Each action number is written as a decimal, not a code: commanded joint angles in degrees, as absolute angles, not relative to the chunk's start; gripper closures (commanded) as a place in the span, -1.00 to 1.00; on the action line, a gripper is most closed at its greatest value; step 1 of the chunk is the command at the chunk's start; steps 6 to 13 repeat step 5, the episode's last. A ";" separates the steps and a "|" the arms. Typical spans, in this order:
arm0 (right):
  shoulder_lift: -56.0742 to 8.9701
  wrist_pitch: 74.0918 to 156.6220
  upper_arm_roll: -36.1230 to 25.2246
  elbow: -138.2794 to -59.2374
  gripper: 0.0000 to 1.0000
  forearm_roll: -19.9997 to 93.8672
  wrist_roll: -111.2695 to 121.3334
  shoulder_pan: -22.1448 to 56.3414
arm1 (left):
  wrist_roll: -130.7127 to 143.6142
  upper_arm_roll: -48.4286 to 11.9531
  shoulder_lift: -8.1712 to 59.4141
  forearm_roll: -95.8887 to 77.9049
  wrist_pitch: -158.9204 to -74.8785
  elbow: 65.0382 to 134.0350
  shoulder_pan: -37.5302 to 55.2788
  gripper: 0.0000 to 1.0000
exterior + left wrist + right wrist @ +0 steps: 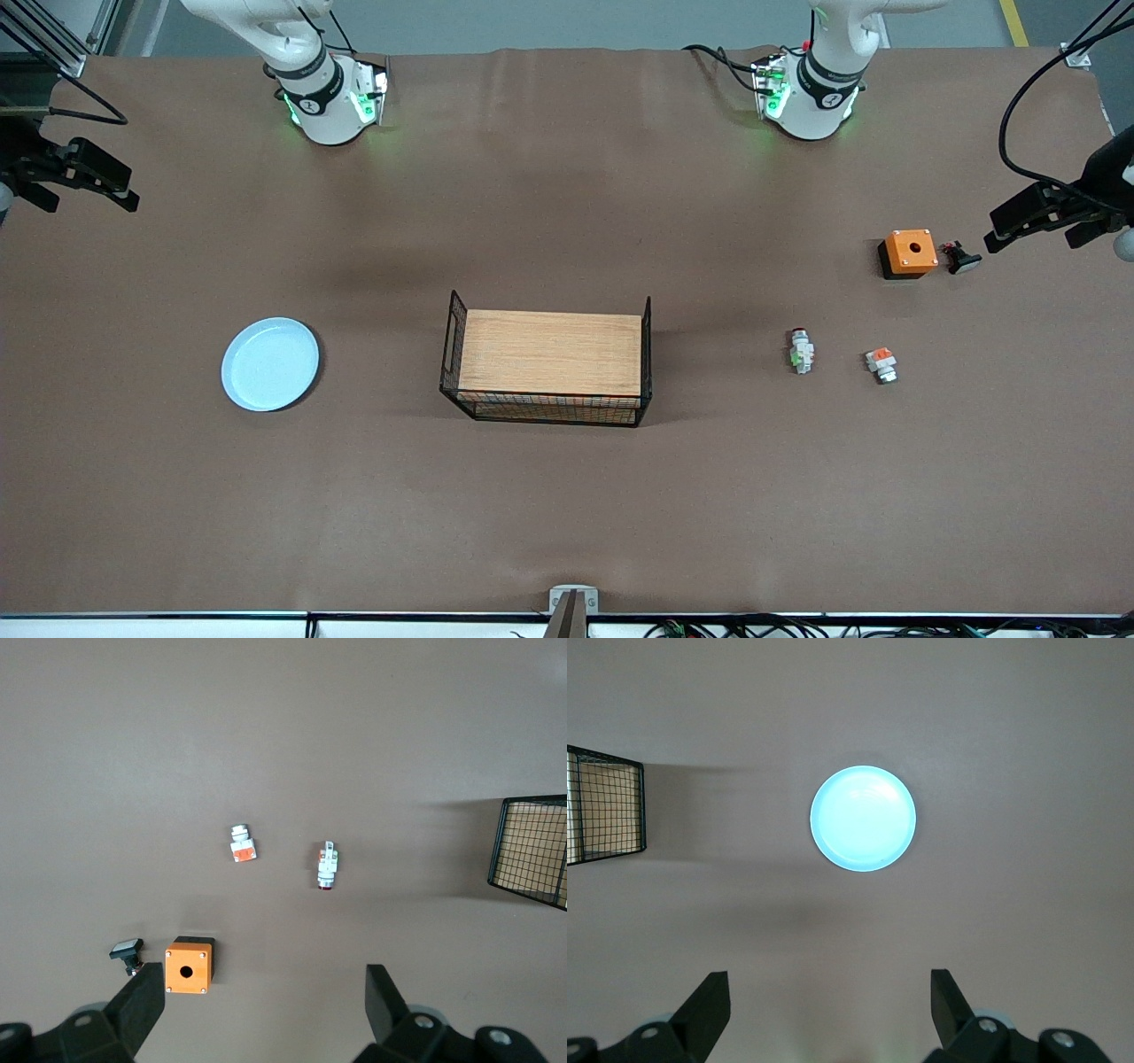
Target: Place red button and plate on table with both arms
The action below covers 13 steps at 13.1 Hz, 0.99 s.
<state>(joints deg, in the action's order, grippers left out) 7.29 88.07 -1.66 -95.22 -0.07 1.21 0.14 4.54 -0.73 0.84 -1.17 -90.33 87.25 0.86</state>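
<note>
The red button [802,351] lies on the brown table [567,514] toward the left arm's end; it also shows in the left wrist view [328,865]. The pale-blue plate [269,363] lies flat on the table toward the right arm's end, and shows in the right wrist view [863,819]. My left gripper [263,1003] is open and empty, high over the table by the orange box. My right gripper [829,1005] is open and empty, high over bare table near the plate. Both grippers show in the front view, and the arm bases too.
A wooden-topped black wire rack [549,365] stands mid-table between plate and button. An orange box with a hole [910,252], a small black part [961,258] and a part with an orange-red block [881,364] lie near the button. My black grippers hang over both table ends.
</note>
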 commanded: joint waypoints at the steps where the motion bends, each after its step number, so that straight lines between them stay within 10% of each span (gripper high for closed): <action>1: 9.40 88.59 -1.93 -97.12 -1.00 1.84 2.02 -0.26 | 4.92 -0.88 0.79 -1.32 -89.74 87.10 0.79 -1.00; 13: 9.41 87.89 -1.93 -97.03 -1.00 1.93 1.84 -0.26 | 4.92 -0.88 0.79 -1.32 -89.74 87.01 0.79 -1.00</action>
